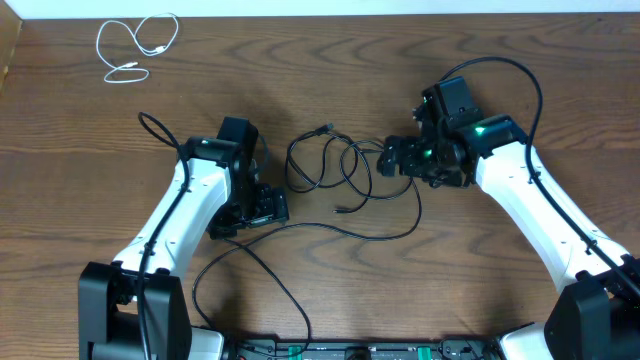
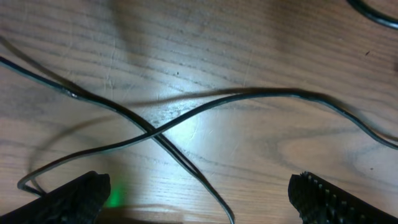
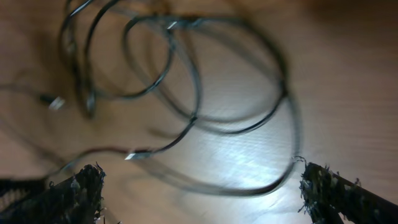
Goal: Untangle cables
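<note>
Left gripper (image 2: 199, 191) and right gripper (image 3: 199, 182) gape wide, empty, above tangled black cables (image 2: 152, 132) at the table's (image 1: 520, 45) middle.

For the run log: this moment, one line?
left tool open over crossed black cables | right tool open over cable loops | white cable apart

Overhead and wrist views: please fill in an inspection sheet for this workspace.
Surface: wooden table, bare wood grain.
Job's things: black cables looped and crossing mid-table, one strand trailing to the near edge; white cable coiled apart at the far left.
Clutter: nothing seen.
Grippers: left gripper open over a cable crossing; right gripper open at the loops; neither holds anything.
Cables: arm cable arches above the right arm.
Surroundings: pale strip beyond the far edge.
</note>
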You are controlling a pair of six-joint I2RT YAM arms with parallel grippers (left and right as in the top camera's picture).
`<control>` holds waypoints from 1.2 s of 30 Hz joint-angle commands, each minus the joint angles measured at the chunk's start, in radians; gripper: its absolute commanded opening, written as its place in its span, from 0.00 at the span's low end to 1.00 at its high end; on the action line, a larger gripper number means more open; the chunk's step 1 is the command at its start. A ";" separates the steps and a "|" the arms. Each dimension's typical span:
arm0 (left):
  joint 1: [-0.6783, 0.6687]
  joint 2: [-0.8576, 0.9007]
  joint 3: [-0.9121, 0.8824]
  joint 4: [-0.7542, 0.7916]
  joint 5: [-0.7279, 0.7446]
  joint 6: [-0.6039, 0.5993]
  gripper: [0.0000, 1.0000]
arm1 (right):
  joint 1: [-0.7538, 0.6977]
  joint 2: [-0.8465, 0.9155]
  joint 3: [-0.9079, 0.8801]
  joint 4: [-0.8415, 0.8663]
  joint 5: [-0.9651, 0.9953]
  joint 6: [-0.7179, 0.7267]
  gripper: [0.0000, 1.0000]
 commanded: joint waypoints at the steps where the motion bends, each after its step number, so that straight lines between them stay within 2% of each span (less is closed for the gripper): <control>1: 0.000 0.002 -0.005 0.002 0.008 0.024 0.97 | 0.003 0.005 -0.001 0.028 0.168 0.006 0.99; 8: -0.001 0.002 -0.005 0.007 0.009 0.020 0.97 | 0.034 0.100 -0.001 0.200 0.089 -0.126 0.99; 13: -0.001 0.002 -0.005 0.006 0.008 0.021 0.97 | 0.048 0.200 -0.001 0.300 0.090 -0.314 0.99; 16: -0.001 0.002 -0.005 0.006 0.008 0.020 0.97 | 0.047 0.224 -0.001 0.344 0.090 -0.375 0.99; 28: -0.001 0.002 -0.005 0.011 0.008 0.020 0.97 | 0.049 0.347 -0.001 0.342 0.066 -0.409 0.92; 29: -0.001 0.002 -0.005 0.011 0.008 0.020 0.97 | 0.049 0.359 -0.001 0.342 0.056 -0.409 0.91; 32: -0.001 0.002 -0.005 0.012 0.008 0.020 0.97 | 0.050 0.384 -0.001 0.341 0.052 -0.400 0.76; 36: -0.001 0.002 -0.005 0.012 0.008 0.020 0.97 | 0.053 0.378 0.002 0.343 0.052 -0.393 0.52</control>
